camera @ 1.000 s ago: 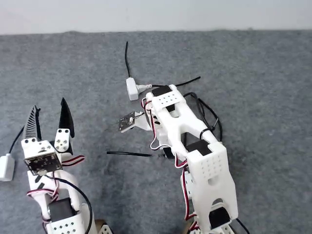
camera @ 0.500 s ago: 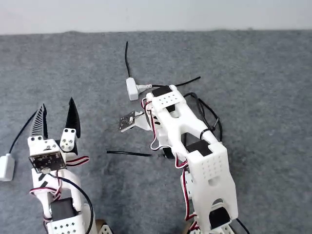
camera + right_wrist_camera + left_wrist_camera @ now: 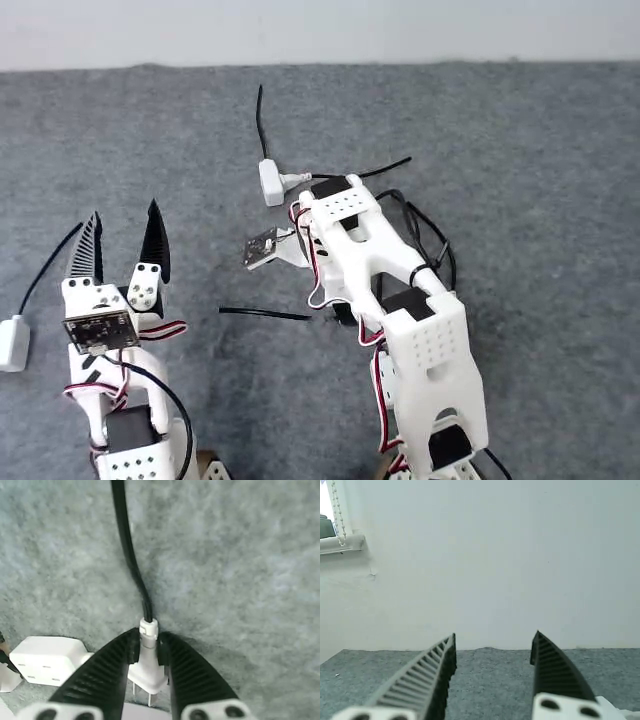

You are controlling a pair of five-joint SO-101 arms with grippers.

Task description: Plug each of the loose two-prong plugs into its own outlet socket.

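Grasp: the right gripper (image 3: 148, 639) is clenched on a white two-prong plug (image 3: 148, 676). Its black ribbed jaws are nearly closed and press the plug's neck from both sides, just where the black cord (image 3: 127, 550) enters.
Reason for grip: holding at the neck leaves both prongs bare, likely so they can enter a socket unobstructed.
Plug position: lower middle of the right wrist view, over the grey carpet (image 3: 540, 150), prongs exposed and so not seated.
Nearest outlet: white rectangular outlet block (image 3: 44, 660), lower left of the right wrist view, just beside the plug. Whether the two touch cannot be told.
Left arm: the left gripper (image 3: 124, 212), lower left of the high view, is released, its jaws spread wide around nothing and pointing toward the wall. It has shifted slightly to the right, still clear of the right arm's work.
Second outlet: second white outlet block (image 3: 12, 343), left edge of the high view, near the left arm but apart from it.
Stray lead: thin black cord (image 3: 262, 314) on the carpet between the arms, its plug end hidden.
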